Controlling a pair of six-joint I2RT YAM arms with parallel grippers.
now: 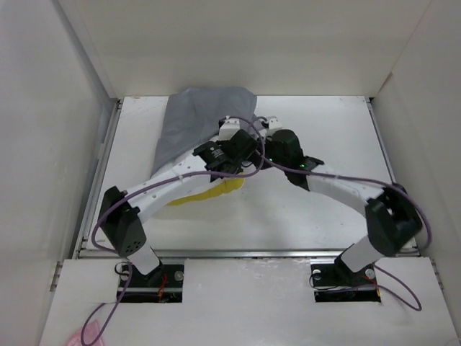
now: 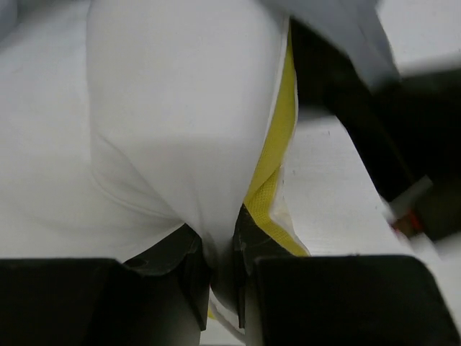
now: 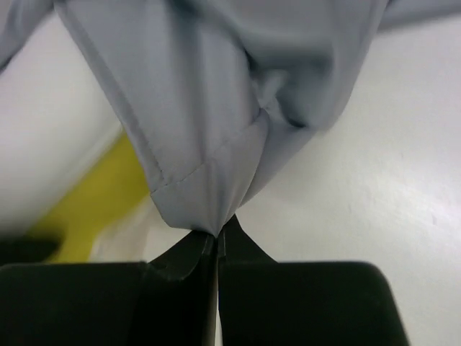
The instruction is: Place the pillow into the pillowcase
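The grey pillowcase (image 1: pixel 196 122) lies wrinkled at the back left of the table, partly under both arms. The white pillow with yellow piping (image 1: pixel 210 192) peeks out beneath the left arm. In the left wrist view my left gripper (image 2: pixel 222 263) is shut on a fold of the pillow (image 2: pixel 180 130), beside its yellow edge (image 2: pixel 277 151). In the right wrist view my right gripper (image 3: pixel 217 241) is shut on a hemmed corner of the pillowcase (image 3: pixel 216 108); the pillow's yellow edge (image 3: pixel 101 198) shows behind it. Both grippers (image 1: pixel 245 140) meet mid-table; most of the pillow is hidden.
White walls enclose the table (image 1: pixel 317 130) on the left, back and right. The right arm's dark link (image 2: pixel 374 144) shows close by in the left wrist view. Purple cables (image 1: pixel 324 173) loop over both arms.
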